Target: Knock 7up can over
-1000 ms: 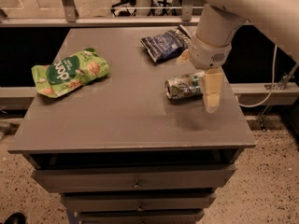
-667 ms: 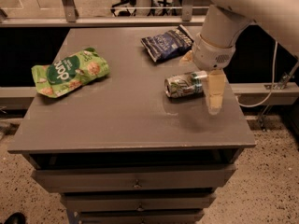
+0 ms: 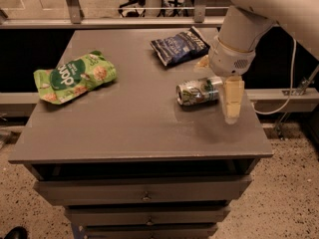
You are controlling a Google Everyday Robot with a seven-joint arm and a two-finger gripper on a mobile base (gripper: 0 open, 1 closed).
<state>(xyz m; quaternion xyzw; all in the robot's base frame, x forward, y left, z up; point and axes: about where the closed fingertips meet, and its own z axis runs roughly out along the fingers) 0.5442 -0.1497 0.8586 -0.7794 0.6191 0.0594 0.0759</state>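
The 7up can [image 3: 198, 91], silver with green lettering, lies on its side on the grey table top [image 3: 124, 123], right of the middle, its shiny end facing left. My gripper [image 3: 232, 103] hangs from the white arm [image 3: 238, 39] just to the right of the can, pointing down at the table and close to the can's right end. I cannot tell whether it touches the can. It holds nothing.
A green snack bag [image 3: 75, 76] lies at the table's left. A dark blue chip bag [image 3: 179, 46] lies at the back, behind the can. The table's right edge [image 3: 259, 128] is close to the gripper. Drawers sit below the front edge.
My gripper has shifted slightly to the right, away from the can. The can stays lying on its side in the same place.
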